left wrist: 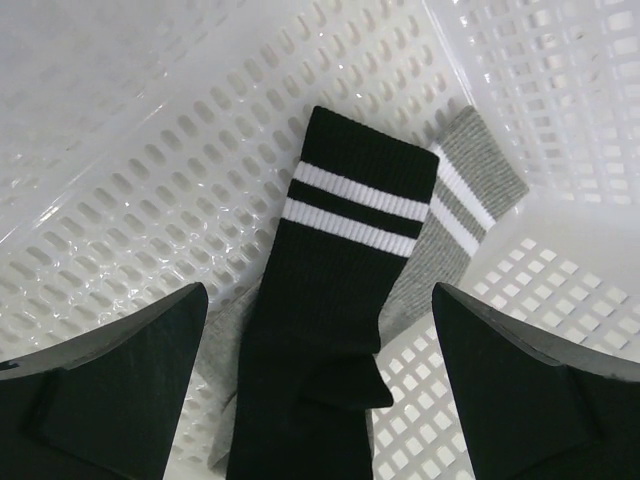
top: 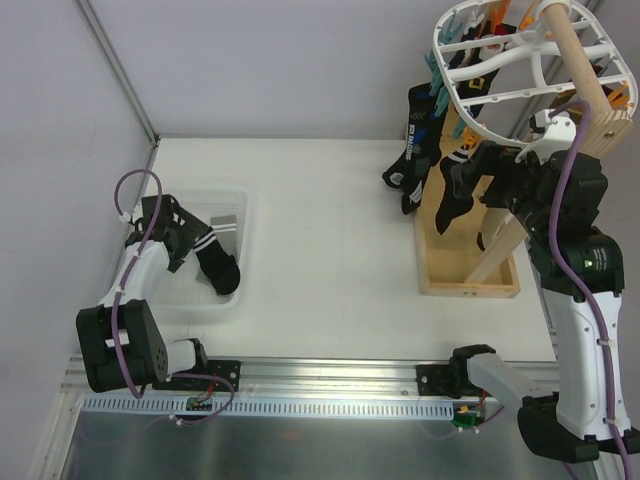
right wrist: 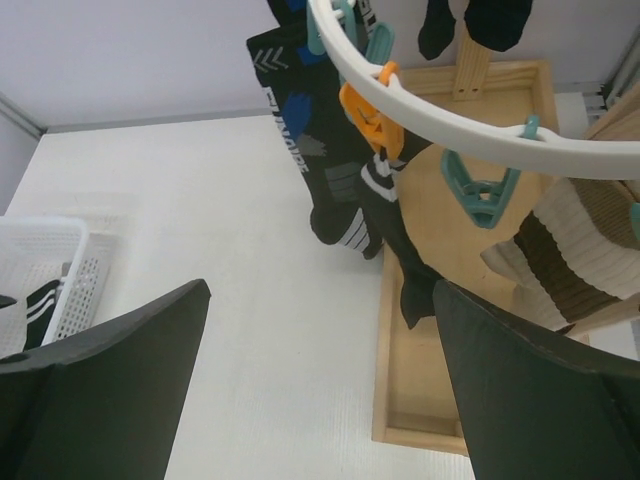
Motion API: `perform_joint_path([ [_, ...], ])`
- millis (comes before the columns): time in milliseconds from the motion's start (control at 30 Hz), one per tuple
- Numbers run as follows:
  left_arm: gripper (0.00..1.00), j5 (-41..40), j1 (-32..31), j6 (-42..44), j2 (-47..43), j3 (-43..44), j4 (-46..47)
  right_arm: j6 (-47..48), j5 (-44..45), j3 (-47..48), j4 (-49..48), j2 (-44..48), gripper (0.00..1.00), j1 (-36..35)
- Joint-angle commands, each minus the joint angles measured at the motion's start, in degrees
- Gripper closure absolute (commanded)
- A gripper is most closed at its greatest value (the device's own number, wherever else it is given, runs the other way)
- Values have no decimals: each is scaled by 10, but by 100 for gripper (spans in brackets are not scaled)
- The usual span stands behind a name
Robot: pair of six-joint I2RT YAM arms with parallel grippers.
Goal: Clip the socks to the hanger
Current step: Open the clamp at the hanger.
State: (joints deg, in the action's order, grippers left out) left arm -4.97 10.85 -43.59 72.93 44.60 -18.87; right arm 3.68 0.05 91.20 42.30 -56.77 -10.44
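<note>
A black sock (left wrist: 340, 300) with two white stripes lies in the basket on top of a grey striped sock (left wrist: 455, 215). My left gripper (left wrist: 320, 292) hovers low over them, open, one finger on each side of the black sock (top: 218, 262). The white oval hanger (top: 500, 60) hangs at the far right with several dark socks (top: 415, 150) clipped to it. My right gripper (right wrist: 322, 290) is open and empty just below the hanger's rim (right wrist: 430, 105), near an orange peg (right wrist: 368, 112) and a teal peg (right wrist: 480, 195). In the top view the right gripper (top: 500, 170) sits beside the hanging socks (right wrist: 310, 130).
The white mesh basket (top: 235, 195) stands at the left near the wall. A wooden tray base (top: 470, 270) and slanted pole (top: 580, 50) carry the hanger. A brown-and-cream striped sock (right wrist: 575, 250) hangs at the right of the right wrist view. A metal rail runs along the near edge.
</note>
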Motion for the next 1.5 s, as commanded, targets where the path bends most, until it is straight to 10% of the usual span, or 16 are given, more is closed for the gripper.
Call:
perform_joint_path([
  [0,4,-5,-17,8,-39,2,17,-22,85,6,-14,-4,0,2],
  [400,7,24,-184,138,-159,112,31,4,99,50,-20,-40,7,-4],
  [767,5,190,-358,129,-140,180,260,-3,-230,122,-88,-80,6,-15],
  [933,5,218,-434,103,-50,203,421,1,-199,137,-70,-64,6,-26],
  [1467,9,20,-601,20,291,587,417,55,-26,91,-14,64,6,-27],
])
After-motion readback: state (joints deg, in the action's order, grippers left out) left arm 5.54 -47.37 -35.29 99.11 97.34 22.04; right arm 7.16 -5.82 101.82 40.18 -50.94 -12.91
